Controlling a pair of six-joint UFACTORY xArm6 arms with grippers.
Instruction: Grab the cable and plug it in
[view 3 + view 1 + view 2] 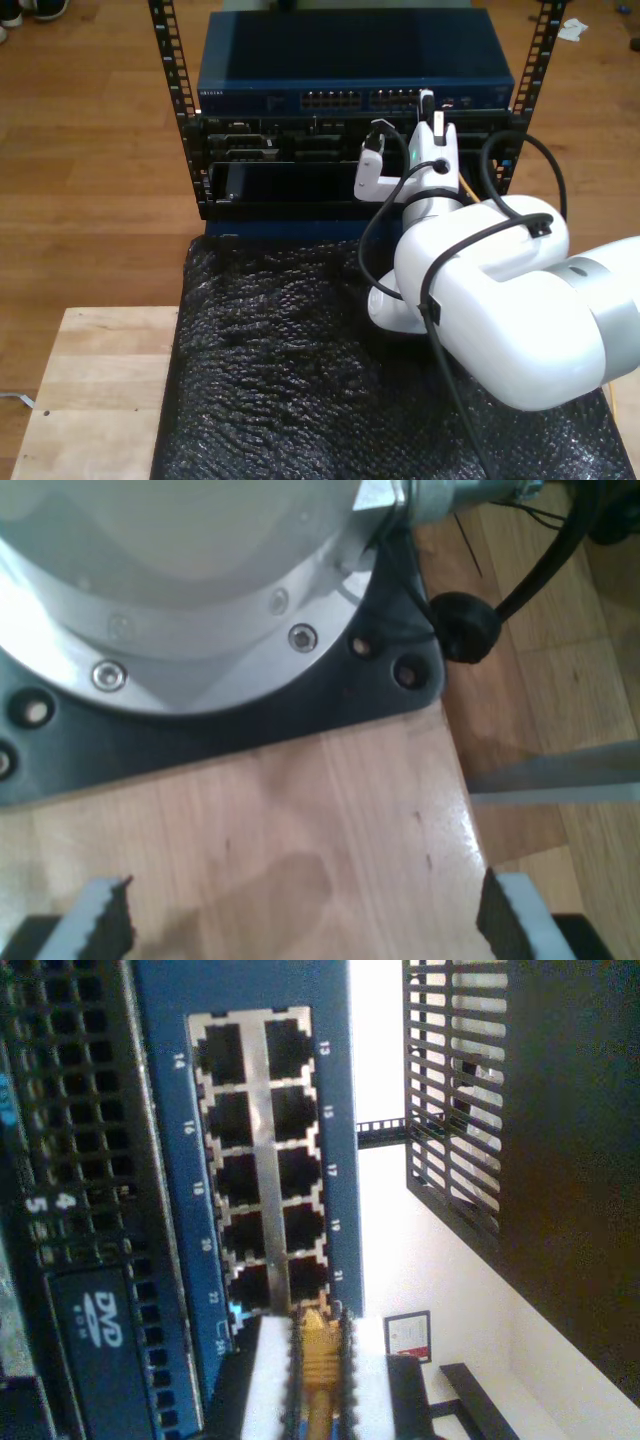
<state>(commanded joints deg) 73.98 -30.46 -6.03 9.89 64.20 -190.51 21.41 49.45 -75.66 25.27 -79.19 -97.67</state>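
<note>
Second wrist view puts the cable point(318, 1360), pinched lengthwise in my second gripper point(318, 1380), in one of the blue switch's point(340, 1110) ports straight ahead.

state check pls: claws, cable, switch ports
My first claw: open, nothing between its pads, over bare wooden table.
My second claw: shut on the cable.
Cable: yellow, held, plug tip in a switch port.
Switch ports: the numbered ones in the second wrist view are all empty but the one with the plug.
</note>
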